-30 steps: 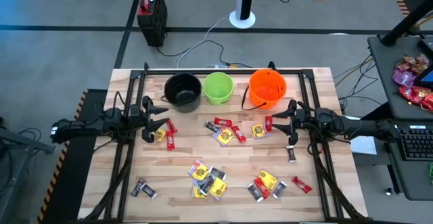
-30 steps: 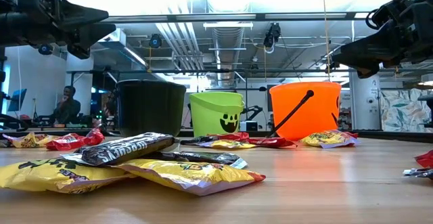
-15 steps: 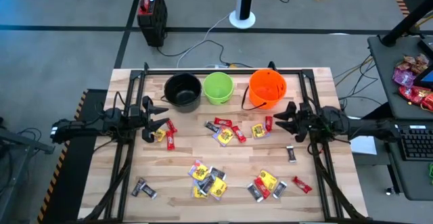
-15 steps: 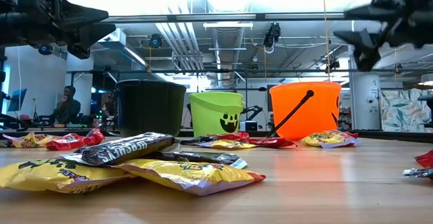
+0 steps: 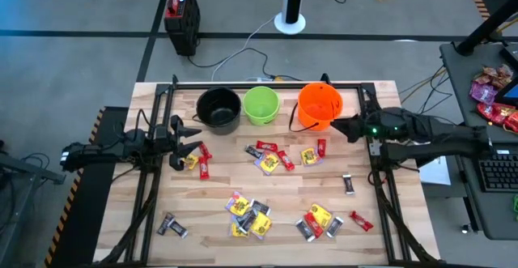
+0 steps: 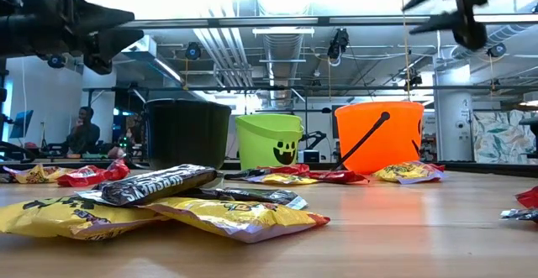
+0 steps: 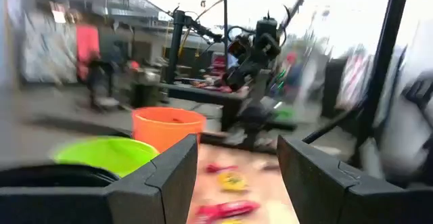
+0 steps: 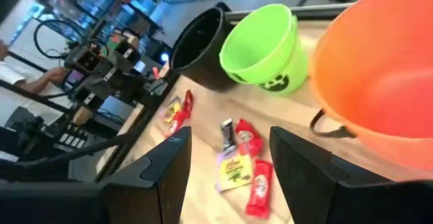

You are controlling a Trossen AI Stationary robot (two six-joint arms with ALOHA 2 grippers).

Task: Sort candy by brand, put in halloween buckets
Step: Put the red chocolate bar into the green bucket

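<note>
Three halloween buckets stand in a row at the table's far side: black (image 5: 218, 108), lime green (image 5: 261, 105) and orange (image 5: 319, 106). Candy lies flat on the wood in loose groups: yellow and red pieces at the middle (image 5: 271, 159), a pile near the front (image 5: 247, 216), another at the front right (image 5: 318, 222), and red bars (image 5: 201, 161) by my left gripper. My left gripper (image 5: 197, 139) hovers open and level at the table's left. My right gripper (image 5: 338, 125) stands open in the air beside the orange bucket's right side, high above the table (image 6: 414, 18).
A black rail frame (image 5: 267, 85) runs along the table's far edge behind the buckets and down both sides. Single dark bars lie at the front left (image 5: 172, 225) and right of middle (image 5: 348, 185). Bare wood (image 5: 218, 187) lies between the candy groups.
My right gripper has risen well above the table, moved toward the far edge up to the orange bucket's side, and rolled about its own axis while tipping downward. Its fingers stay apart. No candy has moved.
</note>
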